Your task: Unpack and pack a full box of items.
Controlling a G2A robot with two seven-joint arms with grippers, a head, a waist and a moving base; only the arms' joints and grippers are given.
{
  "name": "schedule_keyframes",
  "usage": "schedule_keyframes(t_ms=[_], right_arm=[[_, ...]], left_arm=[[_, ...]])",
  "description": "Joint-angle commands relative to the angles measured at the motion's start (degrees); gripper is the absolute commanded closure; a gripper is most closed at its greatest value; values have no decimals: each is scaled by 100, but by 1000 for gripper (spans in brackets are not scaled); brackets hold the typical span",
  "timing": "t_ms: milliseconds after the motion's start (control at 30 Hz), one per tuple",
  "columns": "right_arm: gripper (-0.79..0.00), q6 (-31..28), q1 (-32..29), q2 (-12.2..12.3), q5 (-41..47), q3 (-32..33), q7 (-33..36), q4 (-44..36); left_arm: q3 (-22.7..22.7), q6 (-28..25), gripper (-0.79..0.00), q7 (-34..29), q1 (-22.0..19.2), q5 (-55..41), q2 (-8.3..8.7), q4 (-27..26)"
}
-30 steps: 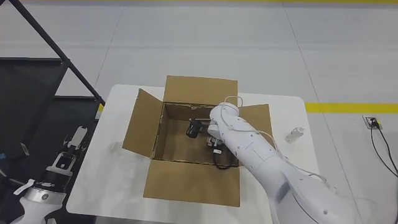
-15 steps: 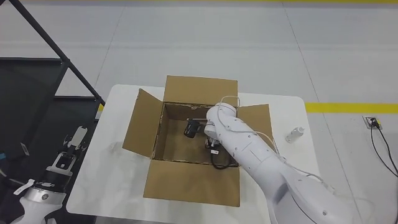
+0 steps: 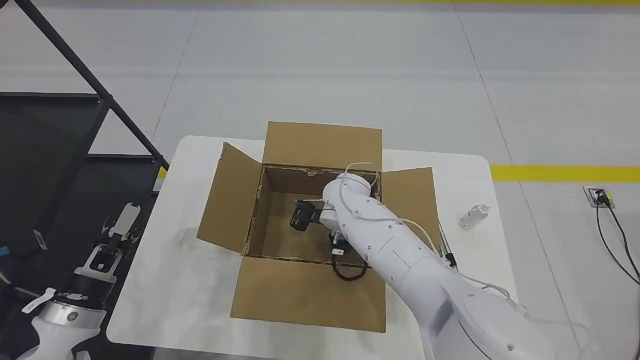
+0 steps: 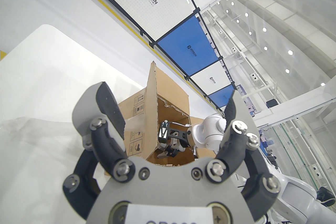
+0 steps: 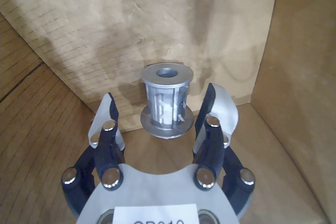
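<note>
Spool (image 5: pixel 167 101): silver, flanged, upright on the box floor, near a wall.
Right gripper (image 5: pixel 160 92): inside the box, fingers spread either side of the spool, apart from it.
Box (image 3: pixel 322 143): open cardboard, mid-table, flaps out; printed handling symbols on an outer wall.
Left gripper (image 4: pixel 168 95): spread, holding nothing, off the table's near left.
Bottle (image 3: pixel 474 215): small, white, right of the box.

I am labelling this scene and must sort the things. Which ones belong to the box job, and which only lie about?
Job:
- box
- metal spool, standing inside the box
- right gripper, open at the spool
- bottle on the table, perhaps already unpacked

Lying about:
- floor socket with its cable
- black frame beside the table
</note>
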Motion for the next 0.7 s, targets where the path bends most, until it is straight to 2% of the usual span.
schedule_keyframes(t_ms=[0,100,300,367,467,533,567,600,667], right_arm=[[-413,70,-12,-28,-10,4,-59,114],[-376,178,-23,-75,-16,15,-128,220],[-388,357,-36,-161,-47,26,-168,359],[-360,441,-36,-190,-31,43,-179,380],[-256,420,8,-204,4,86,-338,445],[-135,389,55,-204,26,119,-458,478],[-105,365,81,-199,49,143,-539,494],[-28,332,107,-190,75,169,-635,511],[0,175,161,-165,121,218,-838,523]], left_arm=[[0,0,-785,0,0,0,0,0],[0,0,-785,0,0,0,0,0],[0,0,-785,0,0,0,0,0],[0,0,-785,0,0,0,0,0],[0,0,-785,0,0,0,0,0],[0,0,-785,0,0,0,0,0],[0,0,-785,0,0,0,0,0],[0,0,-785,0,0,0,0,0],[0,0,-785,0,0,0,0,0]])
